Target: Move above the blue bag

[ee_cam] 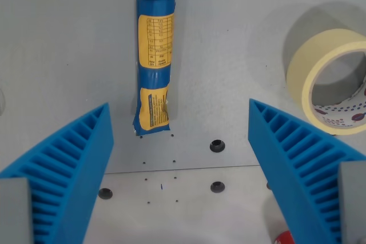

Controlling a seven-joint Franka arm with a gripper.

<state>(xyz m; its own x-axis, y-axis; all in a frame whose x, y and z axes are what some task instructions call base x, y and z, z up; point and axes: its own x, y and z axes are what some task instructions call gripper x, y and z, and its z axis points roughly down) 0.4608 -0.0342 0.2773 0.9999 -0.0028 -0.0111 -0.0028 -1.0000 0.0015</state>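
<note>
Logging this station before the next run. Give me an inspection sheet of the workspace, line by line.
Surface: grey table with a seam across it and several small holes; dark specks near the seam.
Job's things: blue bag, long, with yellow labels, lying lengthwise away from the camera, left of centre in the wrist view.
Clutter: roll of tape, cream, lying flat at the wrist view's right; a small red thing at the bottom edge, too cropped to identify.
Grippers: gripper open, blue ribbed fingers wide apart, holding nothing; the bag's near end lies just beyond the gap.
Cables: nothing seen.
Surroundings: nothing seen beyond the table.
</note>
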